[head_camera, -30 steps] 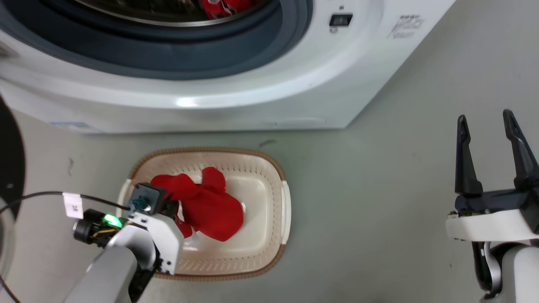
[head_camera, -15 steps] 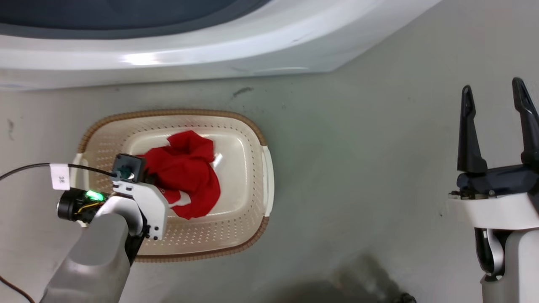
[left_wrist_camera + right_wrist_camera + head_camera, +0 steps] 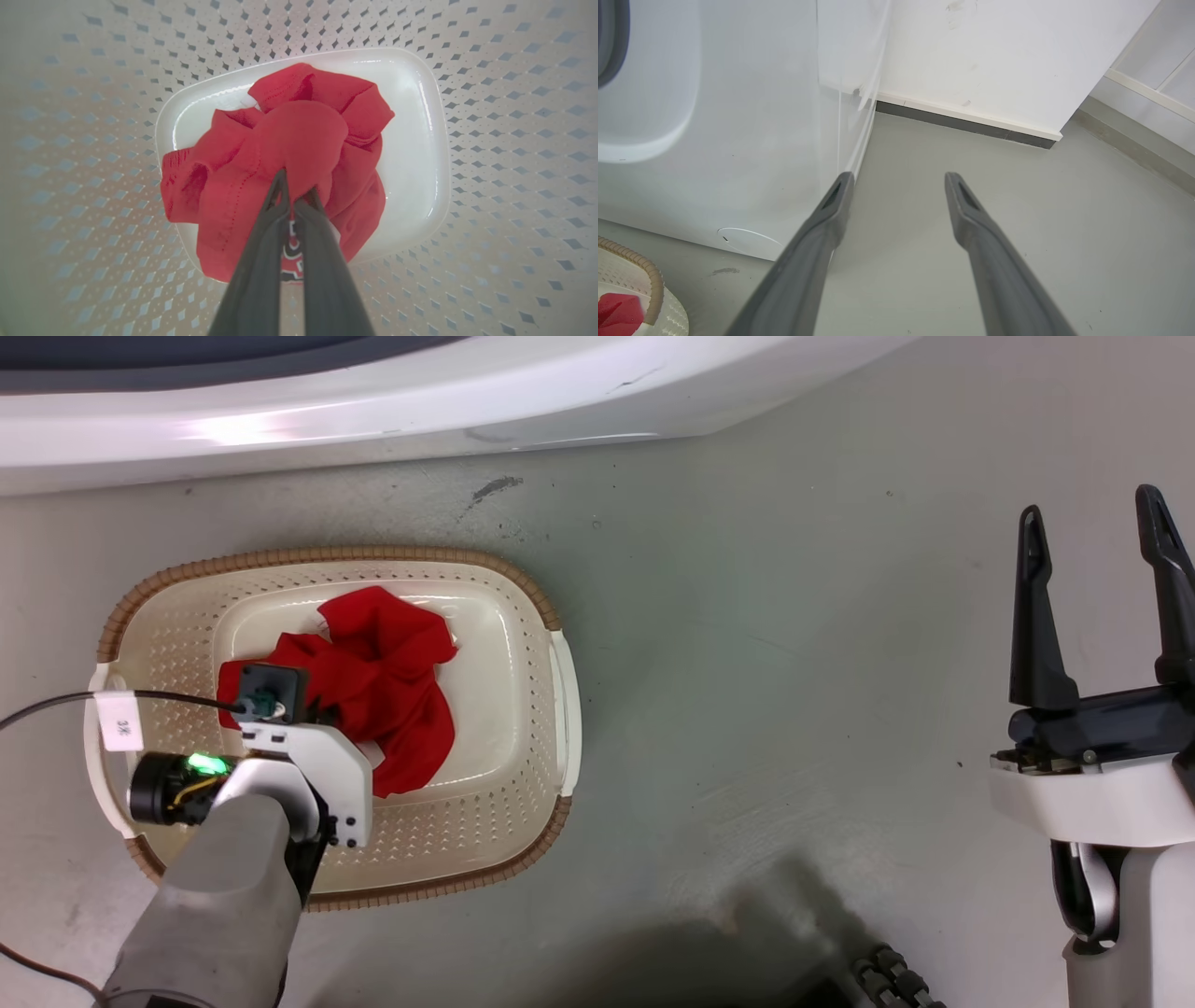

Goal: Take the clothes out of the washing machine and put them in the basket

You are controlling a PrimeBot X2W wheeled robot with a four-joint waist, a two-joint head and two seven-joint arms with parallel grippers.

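Left wrist view tells you the most. Your left end effector (image 3: 295,189) is down inside the basket (image 3: 490,140). Its two fingers are squeezed together on a fold of the clothes (image 3: 299,135). The red cloth sits in a crumpled heap on the basket's smooth white bottom, and the pinched fold bulges up over the fingertips. Low down between the fingers you can see some white and dark marks on the cloth. They may be letters, but they are too blurry to read.

In the head view, the basket stands on the grey floor (image 3: 794,663). The washing machine (image 3: 373,420) is just beyond the basket and apart from it. Your right end effector (image 3: 1091,504) is well off to the right of the basket, over the floor, with its fingers spread wide apart. In the right wrist view, a bit of the basket's brown rim shows in the lower left corner, with a patch of red inside it.
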